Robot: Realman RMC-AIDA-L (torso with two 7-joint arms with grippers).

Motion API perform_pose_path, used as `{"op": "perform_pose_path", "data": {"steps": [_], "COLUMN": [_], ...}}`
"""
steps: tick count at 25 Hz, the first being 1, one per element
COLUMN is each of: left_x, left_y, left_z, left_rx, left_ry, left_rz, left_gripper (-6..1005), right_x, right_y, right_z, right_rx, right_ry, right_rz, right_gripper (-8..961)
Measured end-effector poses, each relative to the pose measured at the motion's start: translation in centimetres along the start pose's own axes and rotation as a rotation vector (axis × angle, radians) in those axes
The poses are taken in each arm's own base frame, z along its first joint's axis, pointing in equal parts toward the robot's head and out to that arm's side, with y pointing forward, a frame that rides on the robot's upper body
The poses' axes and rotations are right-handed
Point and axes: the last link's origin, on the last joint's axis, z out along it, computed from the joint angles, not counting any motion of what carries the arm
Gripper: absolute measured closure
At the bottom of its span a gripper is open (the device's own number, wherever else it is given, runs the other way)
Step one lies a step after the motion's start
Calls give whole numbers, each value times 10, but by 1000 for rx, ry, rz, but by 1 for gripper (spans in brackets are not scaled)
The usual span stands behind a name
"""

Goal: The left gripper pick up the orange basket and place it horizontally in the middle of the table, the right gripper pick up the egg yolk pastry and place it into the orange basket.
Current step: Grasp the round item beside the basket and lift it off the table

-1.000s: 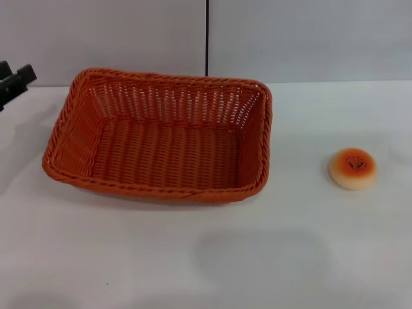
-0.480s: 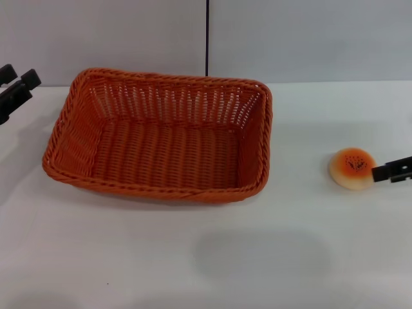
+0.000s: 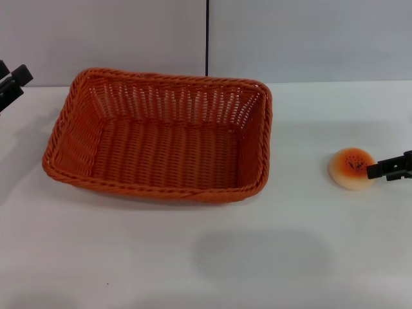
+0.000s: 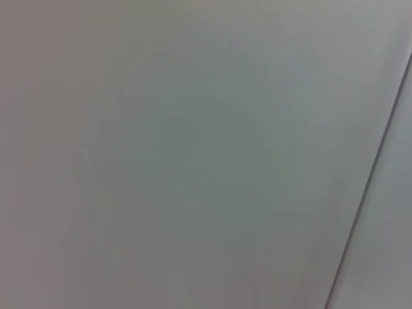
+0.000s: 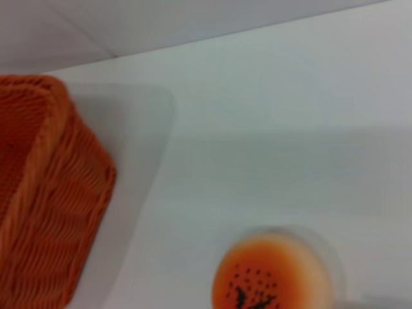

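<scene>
Bench (image 3: 193, 257): white, bearing everything.
Pastry (image 3: 351, 168): on the bench at 3 o'clock, well apart from the basket.
Right hand (image 3: 389, 168): just beside the pastry; grip unclear.
Basket (image 3: 161, 135): centre, lying flat, nothing inside.
Left hand (image 3: 9, 87): 10 o'clock edge, holding nothing; opening unclear.

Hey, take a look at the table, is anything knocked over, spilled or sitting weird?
Nothing stands out. The orange basket sits upright and empty on the table, slightly skewed. The egg yolk pastry lies intact, glazed side up, apart from it. The right gripper is beside the pastry; the left gripper is off at the table's left edge.
</scene>
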Motion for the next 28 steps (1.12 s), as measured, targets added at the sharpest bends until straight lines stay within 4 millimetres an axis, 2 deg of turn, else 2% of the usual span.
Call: {"op": "perform_pose_path", "data": {"steps": [2, 13, 18, 28], "left_x": [0, 1, 1, -1], "left_y": [0, 0, 0, 1], "left_z": [1, 5, 6, 7], "left_rx": [-2, -7, -8, -12], "left_ry": [1, 3, 3, 2], "left_rz": [1, -4, -4, -14], "left_gripper": [415, 415, 415, 415], "right_x": [-1, -15, -17, -12], "right_y": [-1, -1, 5, 6], "right_z": [1, 9, 18, 31], "right_rx": [2, -15, -33, 37], "right_ry": [-8, -131, -96, 1], "right_rz": [0, -71, -85, -64], "right_gripper": [382, 549, 690, 684]}}
